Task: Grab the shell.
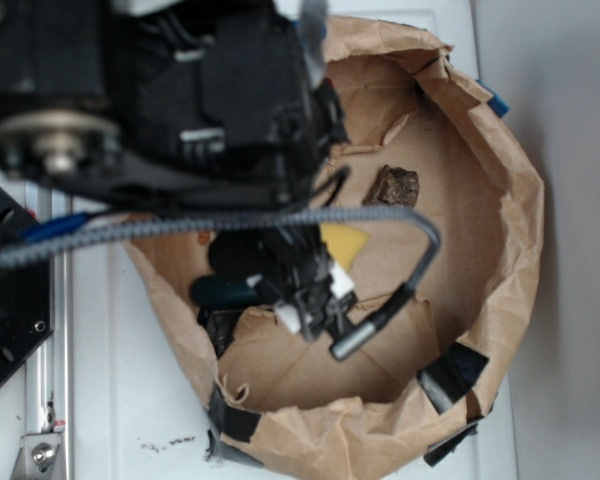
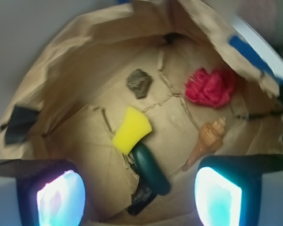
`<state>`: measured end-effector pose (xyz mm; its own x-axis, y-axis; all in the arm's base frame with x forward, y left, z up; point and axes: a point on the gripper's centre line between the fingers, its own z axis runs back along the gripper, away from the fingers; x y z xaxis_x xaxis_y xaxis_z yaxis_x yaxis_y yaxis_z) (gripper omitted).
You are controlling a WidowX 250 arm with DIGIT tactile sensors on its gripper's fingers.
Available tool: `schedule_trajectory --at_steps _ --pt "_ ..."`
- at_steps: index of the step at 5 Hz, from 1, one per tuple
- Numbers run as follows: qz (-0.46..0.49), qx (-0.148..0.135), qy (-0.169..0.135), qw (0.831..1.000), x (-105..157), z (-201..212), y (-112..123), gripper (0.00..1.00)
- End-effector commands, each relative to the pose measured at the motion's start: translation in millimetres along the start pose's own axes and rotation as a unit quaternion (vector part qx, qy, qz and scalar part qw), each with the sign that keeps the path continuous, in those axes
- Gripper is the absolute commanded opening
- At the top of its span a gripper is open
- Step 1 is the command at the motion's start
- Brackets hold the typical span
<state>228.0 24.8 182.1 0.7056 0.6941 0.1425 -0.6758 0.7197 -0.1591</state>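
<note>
With its jaws spread wide and empty, the gripper hovers over the dark green object, beside the shell, so descending straight risks grabbing wrongly.

A brown paper bag, its rim patched with black tape, lies open on a white worktop. The black arm reaches over it, hiding much inside. A rock and a yellow sponge show on the bag's floor.
</note>
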Motion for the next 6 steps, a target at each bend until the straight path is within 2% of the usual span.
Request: schedule_trajectory --at_steps 1,2,3,4,6 --pt "0.018 -0.012 -0.02 1.0 6.7 9.6 9.8 1.0" --pt "0.018 -0.012 -0.02 1.0 6.7 9.6 9.8 1.0" --pt "0.118 -0.005 -0.007 0.993 33.9 -15.7 9.4 1.0" --pt "0.165 -0.011 0.011 0.986 53.0 -35.8 18.5 1.0" --pt "0.183 -0.014 0.007 0.983 56.5 -45.9 20.8 1.0"
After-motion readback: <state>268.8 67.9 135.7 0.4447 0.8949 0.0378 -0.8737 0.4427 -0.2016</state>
